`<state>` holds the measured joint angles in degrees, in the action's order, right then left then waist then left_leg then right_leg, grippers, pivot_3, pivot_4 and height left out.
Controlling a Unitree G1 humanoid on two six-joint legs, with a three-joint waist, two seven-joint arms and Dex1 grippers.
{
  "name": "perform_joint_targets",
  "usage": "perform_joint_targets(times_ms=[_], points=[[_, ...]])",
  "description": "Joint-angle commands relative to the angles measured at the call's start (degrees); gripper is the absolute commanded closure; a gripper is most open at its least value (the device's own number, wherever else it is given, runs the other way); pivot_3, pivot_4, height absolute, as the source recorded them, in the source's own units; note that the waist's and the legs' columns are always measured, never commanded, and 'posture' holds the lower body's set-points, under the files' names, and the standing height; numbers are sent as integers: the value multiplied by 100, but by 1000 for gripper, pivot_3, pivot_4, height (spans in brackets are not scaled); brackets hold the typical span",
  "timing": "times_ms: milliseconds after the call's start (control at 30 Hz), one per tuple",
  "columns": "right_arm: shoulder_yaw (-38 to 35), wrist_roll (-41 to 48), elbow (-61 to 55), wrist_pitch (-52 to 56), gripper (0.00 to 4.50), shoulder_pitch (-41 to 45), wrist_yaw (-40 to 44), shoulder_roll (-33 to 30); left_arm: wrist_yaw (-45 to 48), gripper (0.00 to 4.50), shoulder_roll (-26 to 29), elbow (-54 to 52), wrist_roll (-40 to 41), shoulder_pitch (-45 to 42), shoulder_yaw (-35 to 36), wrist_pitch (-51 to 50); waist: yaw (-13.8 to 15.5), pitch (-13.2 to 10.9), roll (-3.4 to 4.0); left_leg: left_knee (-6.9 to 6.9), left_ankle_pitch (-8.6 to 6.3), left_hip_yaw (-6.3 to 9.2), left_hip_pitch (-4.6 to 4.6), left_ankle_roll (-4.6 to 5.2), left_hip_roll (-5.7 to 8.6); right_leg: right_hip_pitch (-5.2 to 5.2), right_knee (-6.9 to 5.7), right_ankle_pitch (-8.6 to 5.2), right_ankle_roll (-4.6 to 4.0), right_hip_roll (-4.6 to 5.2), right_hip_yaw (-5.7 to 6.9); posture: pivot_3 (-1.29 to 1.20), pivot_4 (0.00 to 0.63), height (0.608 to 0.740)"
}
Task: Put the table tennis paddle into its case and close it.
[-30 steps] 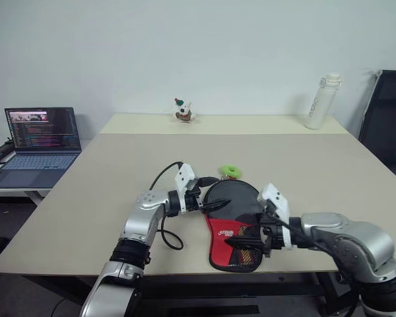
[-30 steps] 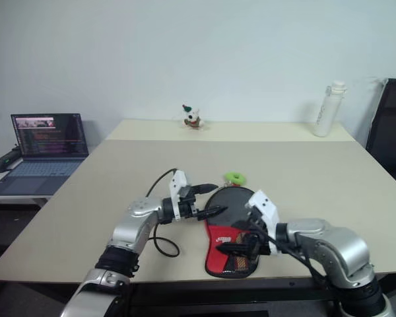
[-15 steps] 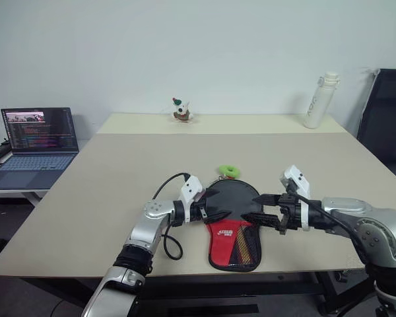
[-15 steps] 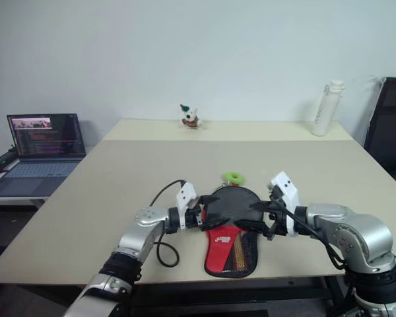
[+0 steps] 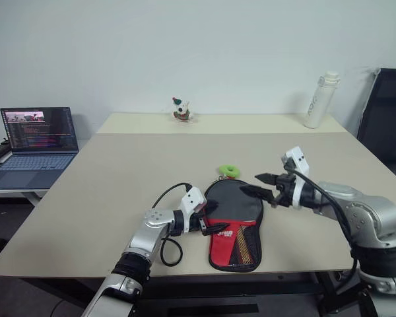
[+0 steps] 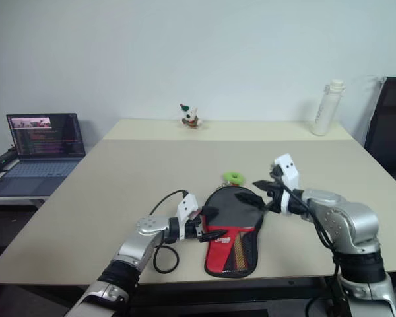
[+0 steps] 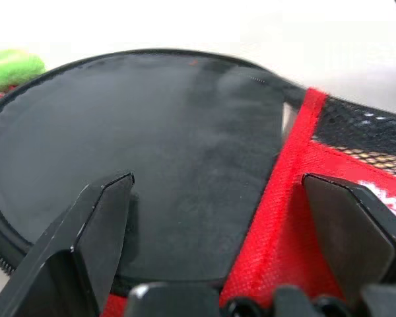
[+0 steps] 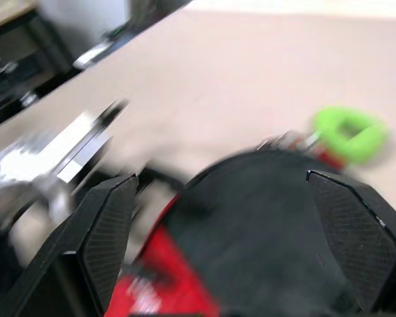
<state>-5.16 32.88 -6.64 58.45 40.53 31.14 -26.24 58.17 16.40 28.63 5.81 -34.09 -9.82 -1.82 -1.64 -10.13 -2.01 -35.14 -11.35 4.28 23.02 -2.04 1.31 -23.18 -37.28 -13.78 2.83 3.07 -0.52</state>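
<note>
The case (image 5: 232, 210) lies flat near the table's front edge, its black round part toward the back and its red-and-black mesh end (image 5: 236, 246) toward me. A green tag (image 5: 229, 172) sits at its far rim. The table tennis paddle is hidden. My left gripper (image 5: 214, 220) is open and low at the case's left edge, where black meets red; in the left wrist view, the gripper (image 7: 218, 185) straddles the case (image 7: 152, 132). My right gripper (image 5: 251, 183) is open, hovering over the round part's far right rim, and looks down on the tag (image 8: 350, 129).
A laptop (image 5: 39, 139) stands on a side desk at the left. At the table's back are a small toy figure (image 5: 181, 110) and a white bottle (image 5: 320, 99). A black chair (image 5: 386, 119) is at the right. A black cable (image 5: 168, 244) loops beside my left arm.
My right gripper rose from the case's mesh end and moved away from me to the round part's far right rim. My left gripper sank lower against the case's left edge.
</note>
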Motion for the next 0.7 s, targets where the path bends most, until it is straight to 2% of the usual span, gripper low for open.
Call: perform_joint_targets(times_ms=[33,233,433,700], points=[[191,-659,1020,-781,0,575,-371,187,26,52,-12,-247,13,-50,-63,24,-6,0,1,0,0,-1,0,0,0,0,1,0,0,0,0,0,150,740],[171,-1422,3338,-1842,0,1525,-1026,823,3,52,29,-368,22,11,-63,-50,-10,-3,5,11,0,-7,0,0,1,-4,5,16,-29,-2,-3,0,150,740],[-395,-1553,5952,-3159,0,2577,-1662,1420,-24,52,97,-637,63,73,-47,-173,-25,-9,14,17,0,-16,-2,0,1,-8,6,18,-31,-2,-12,0,150,740],[-861,-1597,7693,-3908,0,3288,-1822,1973,-92,52,130,-685,72,-213,3,-147,-35,-11,18,21,0,-17,-2,0,1,-8,7,18,-32,-3,-14,0,150,740]])
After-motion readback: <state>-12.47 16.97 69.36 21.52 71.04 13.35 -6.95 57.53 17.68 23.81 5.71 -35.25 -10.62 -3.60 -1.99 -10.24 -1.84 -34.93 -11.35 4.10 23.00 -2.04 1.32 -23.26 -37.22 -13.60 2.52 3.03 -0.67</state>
